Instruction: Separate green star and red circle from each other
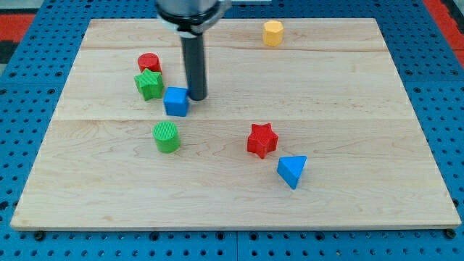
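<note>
Wooden board (239, 196) fills most of the view, sitting on a blue perforated base (442, 72). My rod (195, 65) comes down from the view's top, upper left of centre; no jaws on this rig, just the rod, so nothing is open, closed or gripping. My tip (196, 98) is on the board, touching or just beside the blue cube (176, 101) at the cube's 2 o'clock. Task blocks: green star (148, 84) is at 9 o'clock from the tip, near the cube's upper left, and the red circle (149, 63) is at the star's 12 o'clock, the two touching or nearly so, can't tell which. Green cylinder (166, 136) is at 6 o'clock from the cube, apart from it. Red star (262, 140) sits right of centre, with the blue triangle (291, 171) near it at 4 o'clock. Yellow hexagon (272, 33) is alone near the board's top edge, at 1 o'clock from the tip, well apart from everything.
</note>
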